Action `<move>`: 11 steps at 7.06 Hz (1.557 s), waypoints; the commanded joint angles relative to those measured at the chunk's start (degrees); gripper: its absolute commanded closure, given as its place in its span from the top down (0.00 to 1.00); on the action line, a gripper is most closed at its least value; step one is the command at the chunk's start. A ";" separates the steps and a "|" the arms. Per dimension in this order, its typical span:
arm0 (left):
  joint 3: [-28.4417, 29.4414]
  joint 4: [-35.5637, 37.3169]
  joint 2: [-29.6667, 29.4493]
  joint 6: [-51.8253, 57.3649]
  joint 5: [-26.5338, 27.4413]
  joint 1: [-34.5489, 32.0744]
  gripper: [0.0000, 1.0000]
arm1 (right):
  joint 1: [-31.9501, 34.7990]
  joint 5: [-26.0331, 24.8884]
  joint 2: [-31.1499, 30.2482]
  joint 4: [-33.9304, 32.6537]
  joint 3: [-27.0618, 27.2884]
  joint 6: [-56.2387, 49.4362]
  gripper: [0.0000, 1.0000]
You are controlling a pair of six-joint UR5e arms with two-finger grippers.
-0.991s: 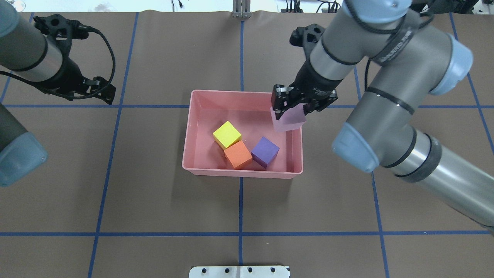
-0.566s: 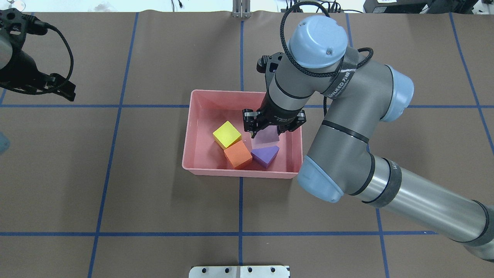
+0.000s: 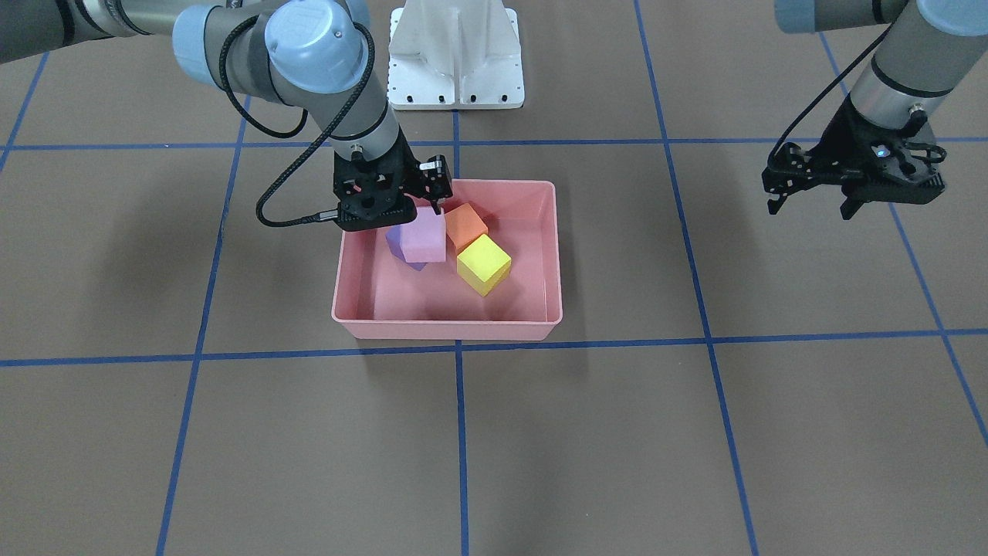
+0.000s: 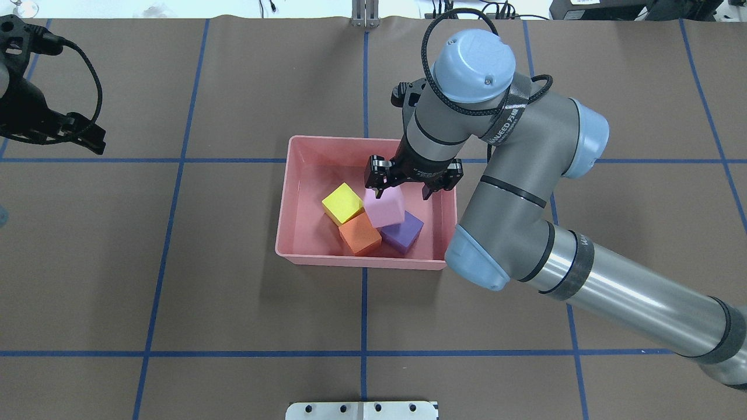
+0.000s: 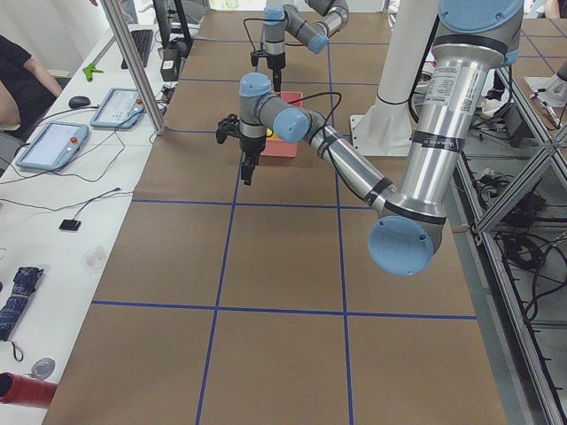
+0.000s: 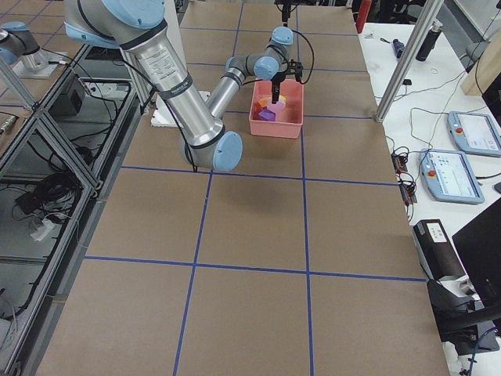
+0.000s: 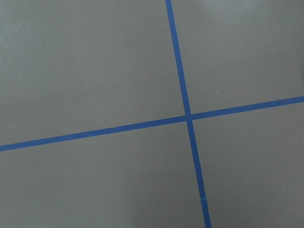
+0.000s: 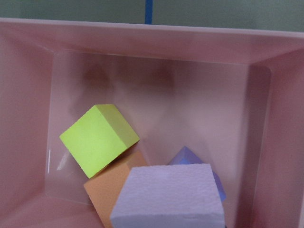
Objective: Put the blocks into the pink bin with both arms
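The pink bin [image 4: 290, 198] stands at the table's centre and holds three blocks. The yellow block [image 4: 343, 203], orange block [image 4: 359, 234] and purple block [image 4: 404, 230] lie on its floor. The light pink block [image 4: 384, 208] is still in the air above the orange and purple ones. My right gripper [image 4: 402, 188] hangs just above it, open and empty. The right wrist view shows the light pink block [image 8: 168, 197] close below, beside the yellow block [image 8: 99, 137]. My left gripper [image 4: 87, 137] is open and empty, far to the left of the bin [image 3: 448, 330].
The white pedestal base [image 3: 455, 54] stands on my side of the bin. Blue tape lines [image 7: 187, 116] cross the brown table. A side bench with tablets [image 5: 53, 142] and a person's arm runs along the far edge.
My right gripper came over the bin, lowered and let go of the light pink block, which is dropping towards the orange and purple blocks. My left arm drew back to the left.
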 commanded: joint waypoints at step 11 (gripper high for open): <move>26.75 -12.81 9.81 39.41 -9.40 -29.52 0.99 | 44.11 11.57 -35.68 0.48 -1.35 -61.33 0.99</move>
